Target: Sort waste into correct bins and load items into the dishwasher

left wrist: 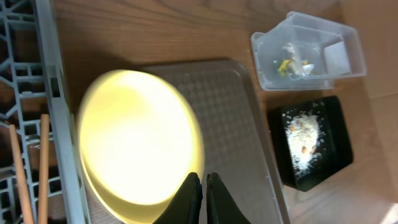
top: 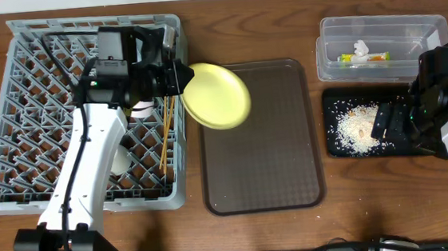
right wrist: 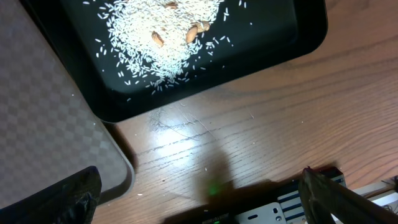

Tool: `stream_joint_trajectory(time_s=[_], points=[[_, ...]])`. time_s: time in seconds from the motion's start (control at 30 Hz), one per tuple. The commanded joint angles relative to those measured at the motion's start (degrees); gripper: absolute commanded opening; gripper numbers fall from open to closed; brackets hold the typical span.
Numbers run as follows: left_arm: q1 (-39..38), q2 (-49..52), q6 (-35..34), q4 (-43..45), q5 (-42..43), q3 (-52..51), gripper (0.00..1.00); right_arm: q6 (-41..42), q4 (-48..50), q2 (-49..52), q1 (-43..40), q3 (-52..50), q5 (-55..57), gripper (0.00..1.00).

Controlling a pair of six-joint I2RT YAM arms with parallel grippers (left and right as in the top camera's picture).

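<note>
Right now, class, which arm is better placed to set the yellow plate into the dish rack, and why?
Left. The left gripper is shut on the plate at its rim, right at the edge of the rack. The right gripper hangs open over the black tray, beyond the brown tray.

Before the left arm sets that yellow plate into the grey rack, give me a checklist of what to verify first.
1. Grip: left gripper is shut on the yellow plate at its rim. Ok.
2. Plate position: it overlaps the dish rack at its right wall and the brown tray, not inside yet. Not ok.
3. Drop zone: chopsticks lie in the rack just past that wall. Not ok.
4. Free pegs: the rack's left half looks bare. Ok.
5. Other arm: right gripper is open at the black tray, far from the rack. Ok.
6. Plate's height above the wall: cannot tell.
</note>
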Motion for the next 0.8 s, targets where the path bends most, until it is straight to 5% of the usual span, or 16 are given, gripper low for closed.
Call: stream_joint_trajectory(time_s=[0.0,0.37,0.5,0.6,0.73,0.77], points=[[0.0,-1.5,-0.5,-0.6,4.0,1.7,0.08,-0.2,0.0,-0.5,-0.6,0.9,0.0,0.99],[-2.7,-1.5,0.6,-12.0,-9.2,1.6,0.09,-0.4,0.1,-0.5,-0.4,0.9,-0.3,0.99],[-3.4,-1.5,1.0,-13.7,-10.9,1.5,0.08,-2.9,0.4,-0.5,-0.2,0.9,-3.6,0.87],[-4.7,-1.5,1.0,-13.7,-11.0,1.4,0.09,-2.9,0.7,-0.5,-0.2,0.9,-3.7,0.88],[-7.8,-1.4,1.0,-13.7,-14.2,1.4,0.17,-2.9,1.0,-0.5,-0.2,0.9,-3.7,0.92],[-8.8,-1.4,1.0,-13.7,-14.3,1.4,0.28,-2.9,1.0,-0.5,-0.2,0.9,-3.7,0.94]])
